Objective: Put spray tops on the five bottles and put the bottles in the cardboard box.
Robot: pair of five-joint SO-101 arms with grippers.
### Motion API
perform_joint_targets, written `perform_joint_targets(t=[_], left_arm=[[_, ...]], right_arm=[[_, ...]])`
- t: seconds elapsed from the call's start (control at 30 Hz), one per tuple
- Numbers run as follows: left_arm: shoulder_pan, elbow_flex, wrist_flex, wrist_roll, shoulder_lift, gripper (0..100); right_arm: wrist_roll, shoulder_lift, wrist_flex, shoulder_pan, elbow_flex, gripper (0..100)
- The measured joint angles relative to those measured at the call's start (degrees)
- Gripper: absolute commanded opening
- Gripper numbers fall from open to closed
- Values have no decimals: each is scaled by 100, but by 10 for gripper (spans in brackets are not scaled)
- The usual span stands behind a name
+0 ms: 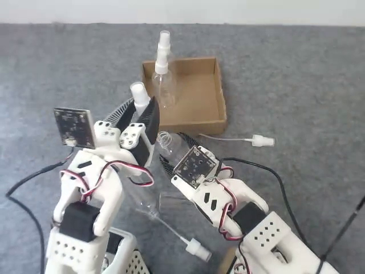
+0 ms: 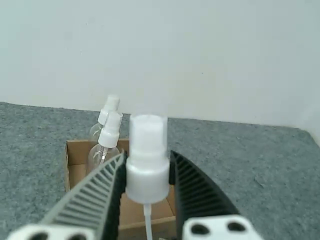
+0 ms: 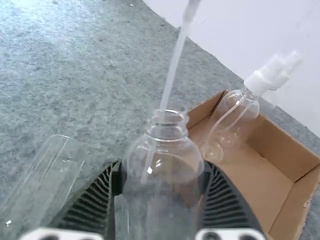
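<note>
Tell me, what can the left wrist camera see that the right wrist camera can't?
Left wrist view, not the right: the left pincer squeezing the white head of a spray top. Right wrist view, not the left: the right pincer holding an open bottle, and a bare bottle lying on the carpet. Both: the cardboard box, a capped bottle standing in it, and the spray top's thin tube.
</note>
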State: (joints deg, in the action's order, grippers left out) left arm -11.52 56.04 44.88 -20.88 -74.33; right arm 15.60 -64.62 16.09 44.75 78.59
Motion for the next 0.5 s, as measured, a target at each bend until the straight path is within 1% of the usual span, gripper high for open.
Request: perform_joint_targets(t=[0.07,0.17,0.23,0.5], left_arm=[[-9,0,70,79,0,75],[-26,0,132,105,0,186],[-26,0,141,105,0,236],[-26,0,343,141,0,240]], right_arm=[[0,0,0,0,0,31],[0,0,0,-44,0,31],[0,0,0,-44,0,31],[0,0,0,-70,0,31]])
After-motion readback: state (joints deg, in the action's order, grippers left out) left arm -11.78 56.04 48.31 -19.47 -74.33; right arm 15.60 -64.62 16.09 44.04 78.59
